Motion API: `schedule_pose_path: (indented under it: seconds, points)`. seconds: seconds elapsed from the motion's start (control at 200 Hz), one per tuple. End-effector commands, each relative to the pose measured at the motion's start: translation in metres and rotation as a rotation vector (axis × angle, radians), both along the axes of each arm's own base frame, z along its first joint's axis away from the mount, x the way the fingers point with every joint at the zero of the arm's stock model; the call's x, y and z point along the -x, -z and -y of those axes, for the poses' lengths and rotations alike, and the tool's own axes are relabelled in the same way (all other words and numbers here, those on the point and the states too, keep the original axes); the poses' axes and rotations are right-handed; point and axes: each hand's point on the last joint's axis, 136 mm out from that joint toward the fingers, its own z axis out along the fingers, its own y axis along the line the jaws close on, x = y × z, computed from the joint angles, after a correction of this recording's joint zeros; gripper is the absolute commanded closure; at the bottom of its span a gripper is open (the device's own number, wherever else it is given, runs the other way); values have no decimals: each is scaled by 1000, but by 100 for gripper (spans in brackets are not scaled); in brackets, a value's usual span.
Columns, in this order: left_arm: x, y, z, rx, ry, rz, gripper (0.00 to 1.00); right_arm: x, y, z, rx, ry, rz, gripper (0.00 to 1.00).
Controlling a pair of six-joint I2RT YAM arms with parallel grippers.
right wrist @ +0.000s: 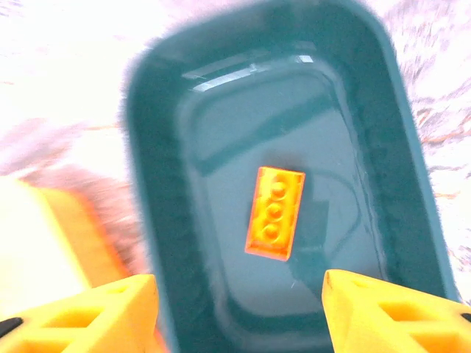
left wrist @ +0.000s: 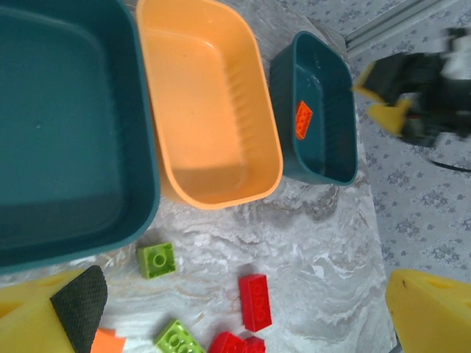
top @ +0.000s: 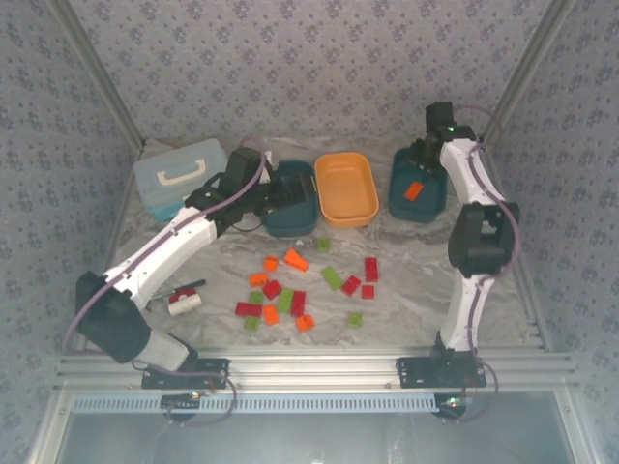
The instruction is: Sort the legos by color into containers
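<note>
One orange brick (right wrist: pixel 274 213) lay flat, studs down, on the floor of the right teal tub (right wrist: pixel 158 220). Above that tub hung the right gripper (right wrist: pixel 239 298), its jaws apart and clear of the brick, gripping nothing. The orange tub (top: pixel 346 188) stood in the middle of the row, with the left teal tub (top: pixel 290 222) just beside it. Over that one was the left gripper (left wrist: pixel 239 312), jaws wide and holding nothing. The other legos (top: pixel 290 290) — red, orange, green — lay scattered on the marble table (top: pixel 416 300) nearer the arm bases; a light blue case (top: pixel 179 174) sat at the far left
</note>
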Motion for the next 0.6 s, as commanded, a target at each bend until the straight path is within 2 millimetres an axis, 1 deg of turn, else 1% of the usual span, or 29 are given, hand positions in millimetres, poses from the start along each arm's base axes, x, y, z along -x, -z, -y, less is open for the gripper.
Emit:
schedule_pose_path:
  seconds: [0.0, 0.055, 0.075, 0.085, 0.115, 0.13, 0.16, 0.175, 0.2, 0.23, 0.255, 0.285, 0.34, 0.4, 0.42, 0.43, 0.445, 0.515, 0.595]
  points:
    - [20, -12, -24, -35, -26, 13, 1, 41, -94, -33, 24, -99, 206, 36]
    - [30, -12, -33, -50, -36, 8, 1, 69, -115, -52, 29, -152, 262, 33]
    - [34, -12, -36, -55, -38, 6, 1, 78, -115, -59, 32, -174, 269, 33]
    - [36, -12, -38, -57, -41, 6, 1, 85, -121, -61, 34, -182, 285, 32]
    - [41, -11, -44, -68, -44, 4, 1, 103, -128, -71, 32, -213, 312, 31]
    - [44, -10, -47, -77, -46, 1, 1, 110, -128, -76, 31, -228, 317, 30]
    - [50, -8, -53, -91, -53, -5, 1, 129, -134, -86, 22, -261, 344, 29]
    - [53, -7, -56, -101, -55, -9, 1, 135, -130, -91, 17, -276, 339, 29]
    - [58, -4, -61, -113, -61, -17, 1, 152, -133, -97, 3, -304, 357, 29]
    - [63, -2, -67, -125, -70, -27, 1, 168, -132, -109, -22, -352, 367, 29]
    - [71, 6, -74, -151, -78, -59, 2, 180, -129, -117, -40, -391, 368, 29]
    - [78, 11, -80, -166, -88, -82, 2, 196, -130, -126, -60, -433, 381, 30]
    - [91, 24, -91, -190, -112, -132, 4, 223, -121, -140, -88, -511, 370, 29]
    - [108, 40, -104, -214, -147, -194, 7, 250, -112, -158, -143, -615, 353, 29]
    - [113, 46, -108, -219, -161, -214, 8, 257, -113, -163, -161, -649, 350, 29]
    - [116, 49, -110, -223, -168, -224, 8, 263, -103, -165, -162, -664, 327, 29]
    - [120, 52, -113, -226, -179, -237, 8, 270, -98, -170, -173, -693, 312, 29]
    - [141, 76, -129, -249, -241, -319, 9, 297, -86, -189, -201, -800, 279, 29]
    - [162, 106, -140, -259, -290, -405, 12, 323, -71, -206, -215, -895, 247, 29]
